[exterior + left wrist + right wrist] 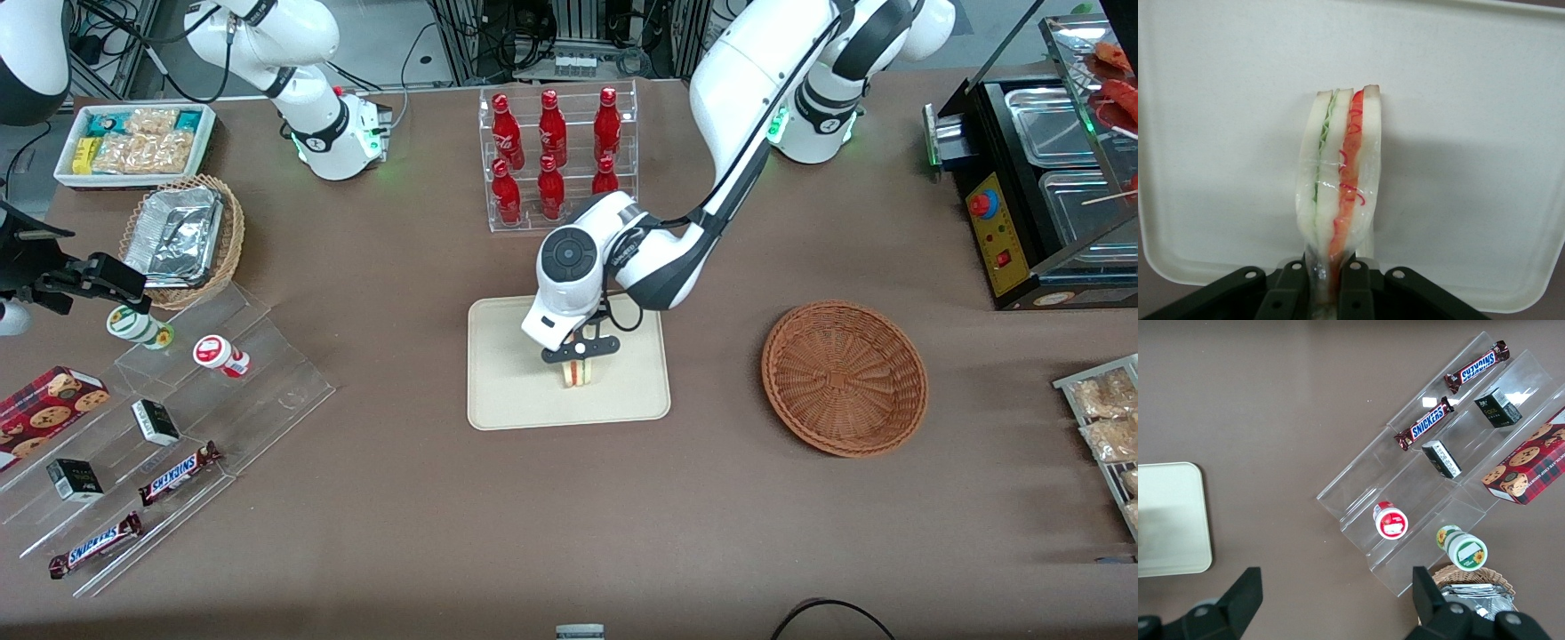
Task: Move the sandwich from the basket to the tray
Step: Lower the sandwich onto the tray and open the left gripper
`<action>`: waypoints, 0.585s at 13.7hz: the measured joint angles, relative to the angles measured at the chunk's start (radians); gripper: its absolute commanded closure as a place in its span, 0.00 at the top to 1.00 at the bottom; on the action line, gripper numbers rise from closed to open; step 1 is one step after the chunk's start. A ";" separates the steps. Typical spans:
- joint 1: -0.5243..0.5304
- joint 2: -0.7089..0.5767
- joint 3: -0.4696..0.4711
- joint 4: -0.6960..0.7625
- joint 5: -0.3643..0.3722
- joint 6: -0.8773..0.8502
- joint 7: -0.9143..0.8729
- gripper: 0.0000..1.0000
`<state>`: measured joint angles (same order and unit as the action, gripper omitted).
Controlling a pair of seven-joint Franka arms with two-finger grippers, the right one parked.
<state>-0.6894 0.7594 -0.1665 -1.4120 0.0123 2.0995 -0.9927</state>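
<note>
Over the brown tabletop [400, 533], the tool [580, 353] pinches the sandwich [1338, 180] above the tray [498, 391]; best lower gently, then release.

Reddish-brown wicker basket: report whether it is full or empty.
Empty: the reddish-brown wicker basket shows only bare weave; the pincer holds the wrapped triangular sandwich over the cream tray.

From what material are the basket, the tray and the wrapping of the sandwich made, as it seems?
Basket: woven wicker, reddish-brown; the weave shows. Tray: probably plastic, cream, smooth and matte, with a moulded low rim. Sandwich: a clear glossy film, likely plastic, with creases. The pincer holds it over the tray.
</note>
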 measured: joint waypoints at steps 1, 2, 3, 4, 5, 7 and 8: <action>-0.006 0.010 0.002 0.009 0.004 -0.001 -0.013 0.00; -0.011 0.018 0.004 0.014 0.014 -0.002 -0.028 0.00; -0.013 0.024 0.004 0.018 0.029 -0.002 -0.048 0.02; -0.014 0.029 0.004 0.021 0.037 -0.002 -0.063 0.61; -0.014 0.033 0.004 0.028 0.039 -0.004 -0.071 1.00; -0.014 0.036 0.004 0.036 0.042 -0.007 -0.076 1.00; -0.014 0.036 0.005 0.039 0.043 -0.008 -0.078 1.00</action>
<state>-0.7036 0.7958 -0.1617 -1.3729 0.0554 2.0918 -1.0703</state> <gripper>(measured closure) 0.678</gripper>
